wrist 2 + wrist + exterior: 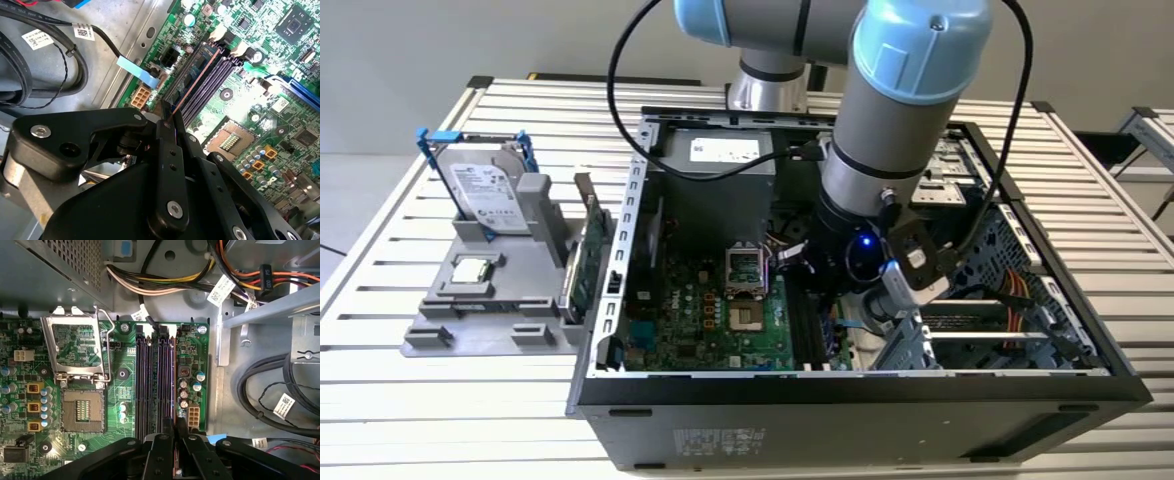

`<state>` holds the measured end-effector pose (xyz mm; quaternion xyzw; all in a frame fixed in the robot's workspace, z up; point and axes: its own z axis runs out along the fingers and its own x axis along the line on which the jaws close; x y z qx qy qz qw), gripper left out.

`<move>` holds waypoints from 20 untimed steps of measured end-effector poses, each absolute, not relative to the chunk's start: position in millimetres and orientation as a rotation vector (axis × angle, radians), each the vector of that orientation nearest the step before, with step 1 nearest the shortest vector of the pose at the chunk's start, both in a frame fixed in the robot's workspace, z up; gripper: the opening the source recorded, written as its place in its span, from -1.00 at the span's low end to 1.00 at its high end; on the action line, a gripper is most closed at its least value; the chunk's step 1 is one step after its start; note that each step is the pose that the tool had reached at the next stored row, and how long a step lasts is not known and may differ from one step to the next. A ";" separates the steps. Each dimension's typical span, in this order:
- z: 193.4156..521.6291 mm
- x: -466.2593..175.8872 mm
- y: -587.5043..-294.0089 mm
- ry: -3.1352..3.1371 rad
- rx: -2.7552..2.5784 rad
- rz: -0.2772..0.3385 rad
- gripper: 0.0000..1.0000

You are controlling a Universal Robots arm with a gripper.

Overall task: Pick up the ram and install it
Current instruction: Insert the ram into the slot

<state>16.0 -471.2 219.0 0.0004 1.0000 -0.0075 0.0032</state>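
In the exterior view, the slatted tabletop (pixel 400 400) has lots of bare room along the exterior view's left edge. On it sits a grey holder (pixel 480 320). A hard drive (pixel 491 195) in a blue frame stands up in the holder, with a pale label on its face. Just beside it, a green card (pixel 587 265) stands on its edge.

Next comes the open computer case (pixel 854 420), and its lower corner is just inside the frame. A green board (pixel 700 320) lies flat inside it. The big arm (pixel 894 120) reaches down into the case and hides part of the board.

In the second wrist view, black cables (pixel 30 65) carry small white labels (pixel 37 37). The black hand (pixel 169 112) is pinched tight on the ram (pixel 196 79). The ram is seen from its thin edge, standing in line with the long dark slots (pixel 212 80). I cannot tell if it is pushed all the way in. The hand's own body hides the near end of the ram.

In the first wrist view, the other slots (pixel 145 385) beside the hand (pixel 176 427) are bare.
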 end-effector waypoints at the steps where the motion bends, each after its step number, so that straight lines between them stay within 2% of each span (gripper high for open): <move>1: 219.0 15.4 -471.2 3.135 0.005 -0.023 -1.00; 20: 213.7 14.3 -471.2 3.135 0.033 -0.023 -1.00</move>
